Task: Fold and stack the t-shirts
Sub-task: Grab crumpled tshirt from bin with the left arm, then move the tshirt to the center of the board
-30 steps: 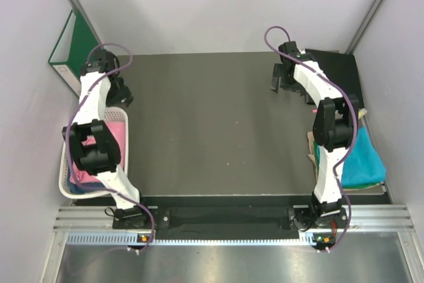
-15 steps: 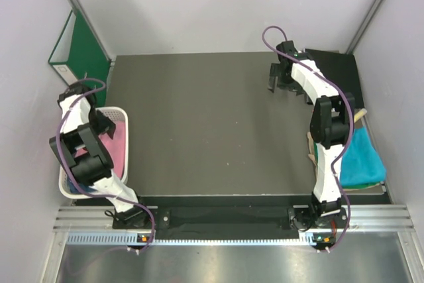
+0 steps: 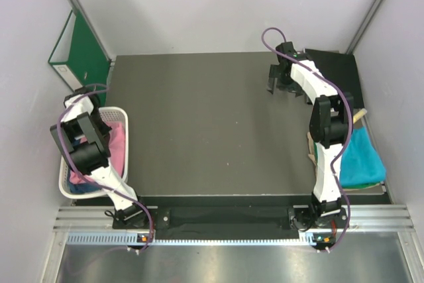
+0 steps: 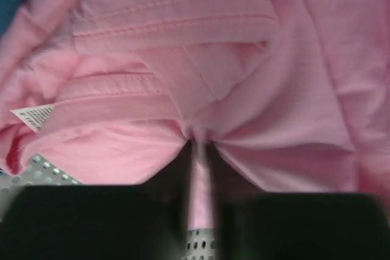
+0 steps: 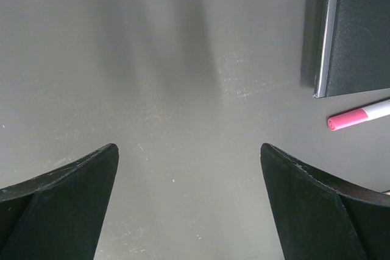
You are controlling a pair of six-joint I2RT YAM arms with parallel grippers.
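"Pink cloth fills our left wrist view. Do we have hold of it?"

"Yes. Our left gripper (image 4: 198, 168) is nearly closed, and a thin fold of the pink t-shirt (image 4: 244, 89) is pinched between its jaws. The shirt is down in the white basket (image 3: 66, 190) on the left."

"What about our other hand?"

"Our right gripper (image 5: 189, 147) is wide open and holds nothing. It hangs over the bare table (image 3: 212, 124) at the far right, near a pink pen (image 5: 359, 115)."

"Where are the other shirts?"

"The dark blue t-shirt (image 3: 83, 188) peeks out under the pink one in the basket. The teal t-shirt (image 3: 363, 160) lies at the right edge, beside our right arm. We cannot tell if it is folded."

"So how much is done?"

"Some, we think. A stack shows at the right edge. We have to lift the pink one out, lay it flat, fold it, and then do the others and pile them up."
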